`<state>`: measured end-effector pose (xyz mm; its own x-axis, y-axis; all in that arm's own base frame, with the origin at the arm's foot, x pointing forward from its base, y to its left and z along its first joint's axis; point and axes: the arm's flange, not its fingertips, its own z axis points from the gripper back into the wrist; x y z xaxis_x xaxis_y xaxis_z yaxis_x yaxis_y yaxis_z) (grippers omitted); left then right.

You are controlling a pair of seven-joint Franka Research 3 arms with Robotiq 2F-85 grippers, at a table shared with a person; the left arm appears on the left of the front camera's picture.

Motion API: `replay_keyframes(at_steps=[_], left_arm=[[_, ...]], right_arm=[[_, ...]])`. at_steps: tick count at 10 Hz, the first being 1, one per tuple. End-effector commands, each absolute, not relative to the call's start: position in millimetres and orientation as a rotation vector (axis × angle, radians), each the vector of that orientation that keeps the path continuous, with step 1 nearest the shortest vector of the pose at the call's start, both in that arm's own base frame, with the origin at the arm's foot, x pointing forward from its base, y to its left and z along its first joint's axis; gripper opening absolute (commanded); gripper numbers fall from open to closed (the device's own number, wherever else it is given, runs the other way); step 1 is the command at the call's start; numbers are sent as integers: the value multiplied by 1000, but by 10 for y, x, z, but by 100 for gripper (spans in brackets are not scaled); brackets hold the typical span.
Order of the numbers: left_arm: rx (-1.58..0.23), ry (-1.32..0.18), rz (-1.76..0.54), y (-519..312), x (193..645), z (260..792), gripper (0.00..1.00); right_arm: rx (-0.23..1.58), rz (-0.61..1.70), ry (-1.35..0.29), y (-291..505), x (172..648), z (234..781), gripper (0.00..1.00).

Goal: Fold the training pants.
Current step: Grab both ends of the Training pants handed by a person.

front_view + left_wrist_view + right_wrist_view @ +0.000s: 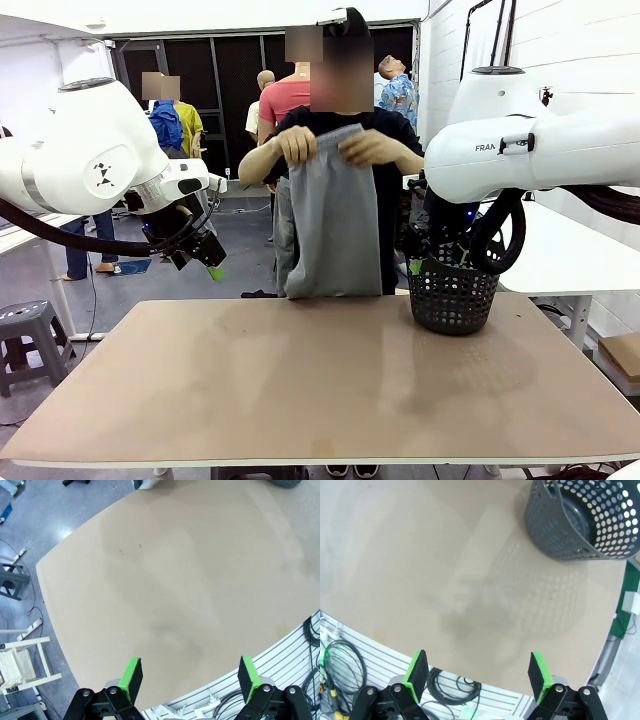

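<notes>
A person at the far side of the table holds the light grey training pants (333,215) up by the waistband with both hands (297,145); the legs hang down to the table's far edge. A corner of the grey fabric (145,483) shows at the top of the left wrist view. My left gripper (205,256) hovers above the table's far left, and its wrist view shows it (189,676) open with nothing between the green pads. My right gripper (415,262) hangs beside the basket; its wrist view shows it (479,672) open and empty over the tabletop.
A black mesh basket (452,295) stands at the table's far right, also seen as the basket (585,520) in the right wrist view. The tan tabletop (320,380) is bare in the middle. A grey stool (25,335) stands left of the table. Other people stand in the background.
</notes>
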<state>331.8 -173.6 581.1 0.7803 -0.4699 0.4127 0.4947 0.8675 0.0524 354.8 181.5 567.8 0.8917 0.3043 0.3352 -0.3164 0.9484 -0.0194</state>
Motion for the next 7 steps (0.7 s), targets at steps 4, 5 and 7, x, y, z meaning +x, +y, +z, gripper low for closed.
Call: replay_keyframes(at_steps=[4,5,7], left_arm=[[-62,-435,-528,-1720,3340,5817,100],[-62,-435,-528,-1720,3340,5817,100],[-62,-435,-528,-1720,3340,5817,100]], right_arm=[[34,332,-338,1814,3552,5676,100],[34,332,-338,1814,3552,5676,100],[34,332,-338,1814,3552,5676,100]])
